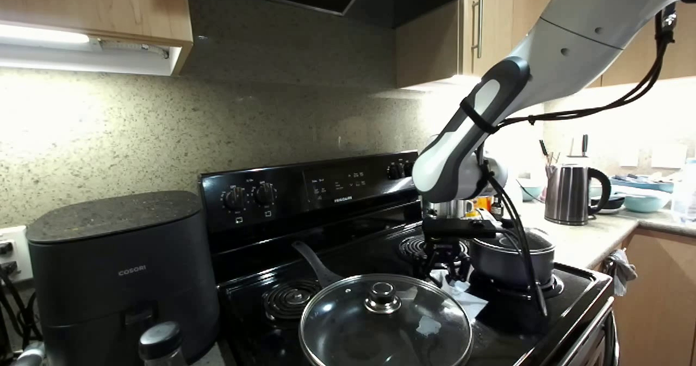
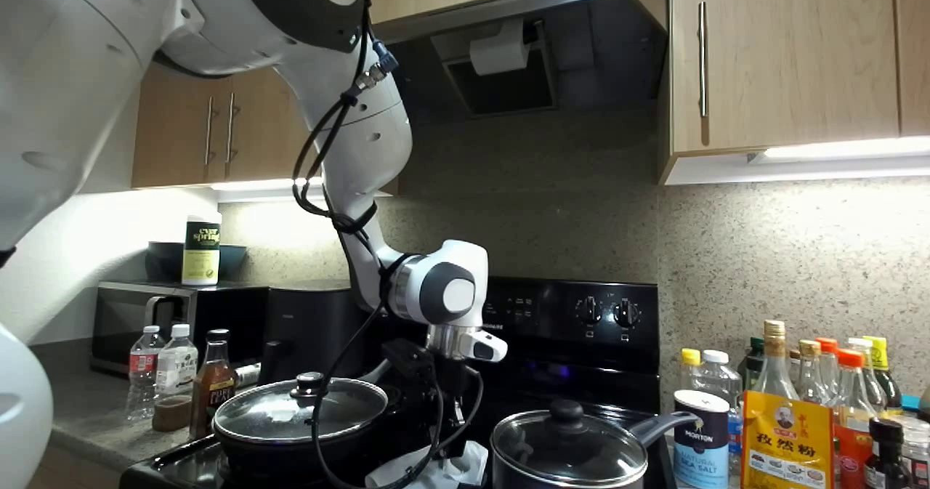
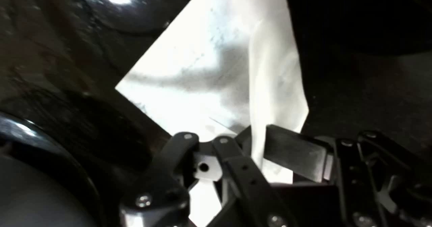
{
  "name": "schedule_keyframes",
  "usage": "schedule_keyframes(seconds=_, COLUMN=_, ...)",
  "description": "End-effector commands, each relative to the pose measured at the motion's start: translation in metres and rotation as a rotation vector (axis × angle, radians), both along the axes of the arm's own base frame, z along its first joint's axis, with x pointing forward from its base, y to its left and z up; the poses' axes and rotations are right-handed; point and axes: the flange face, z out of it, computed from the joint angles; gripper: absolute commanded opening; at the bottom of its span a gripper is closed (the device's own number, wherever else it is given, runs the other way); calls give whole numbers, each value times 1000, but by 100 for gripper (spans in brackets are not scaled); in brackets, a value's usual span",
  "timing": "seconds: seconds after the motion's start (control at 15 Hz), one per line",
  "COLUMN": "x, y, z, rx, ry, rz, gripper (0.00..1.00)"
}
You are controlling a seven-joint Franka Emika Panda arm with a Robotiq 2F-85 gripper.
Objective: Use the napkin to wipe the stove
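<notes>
The gripper [image 3: 259, 142] of the white-and-grey robot arm [image 1: 571, 61] points down at the stove, its fingertips pinching a raised fold of the small white crumpled napkin [image 3: 199, 56]. The rest of the napkin spreads over the flat top of the large glossy black stove [image 1: 514, 325]. Grey patches cross the napkin in the wrist view; whether they are shadow or dirt cannot be told. In both exterior views the napkin lies between a black frying pan [image 2: 261, 460] under a round clear glass lid [image 1: 348, 322] and a dark saucepan [image 1: 496, 260], also glass-lidded. In an exterior view, a looped black cable [image 2: 317, 416] passes in front of the napkin. A rounded black barrel-shaped appliance [image 1: 119, 301] stands just beside the stove.
</notes>
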Motion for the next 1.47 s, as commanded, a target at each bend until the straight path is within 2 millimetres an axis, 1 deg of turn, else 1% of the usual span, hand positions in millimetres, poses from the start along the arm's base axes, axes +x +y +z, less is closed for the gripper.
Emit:
schedule_keyframes(seconds=0.0, x=33, y=15, z=0, rx=-22, ry=-60, rz=-46, gripper=0)
schedule_keyframes(seconds=0.13, x=36, y=16, z=-1, rx=-36, ry=-54, rz=-67, gripper=0)
schedule_keyframes(seconds=0.2, x=33, y=15, z=-5, rx=-23, ry=-29, rz=-60, gripper=0)
schedule_keyframes(seconds=0.33, x=23, y=11, z=-23, rx=53, ry=60, rz=4, gripper=0)
schedule_keyframes(seconds=0.47, x=18, y=5, z=-40, rx=68, ry=121, rz=61, gripper=0)
schedule_keyframes(seconds=0.67, x=2, y=-10, z=-47, rx=70, ry=162, rz=74, gripper=0)
schedule_keyframes(seconds=0.73, x=-6, y=-16, z=-47, rx=80, ry=163, rz=65, gripper=0)
schedule_keyframes(seconds=0.93, x=-16, y=-27, z=-44, rx=88, ry=161, rz=32, gripper=0)
schedule_keyframes(seconds=1.07, x=-14, y=-30, z=-42, rx=88, ry=151, rz=15, gripper=0)
schedule_keyframes(seconds=1.2, x=-2, y=-24, z=-40, rx=67, ry=128, rz=22, gripper=0)
schedule_keyframes(seconds=1.27, x=10, y=-13, z=-36, rx=49, ry=104, rz=35, gripper=0)
schedule_keyframes(seconds=1.33, x=17, y=-7, z=-32, rx=41, ry=84, rz=42, gripper=0)
schedule_keyframes(seconds=1.4, x=29, y=8, z=-22, rx=15, ry=40, rz=61, gripper=0)
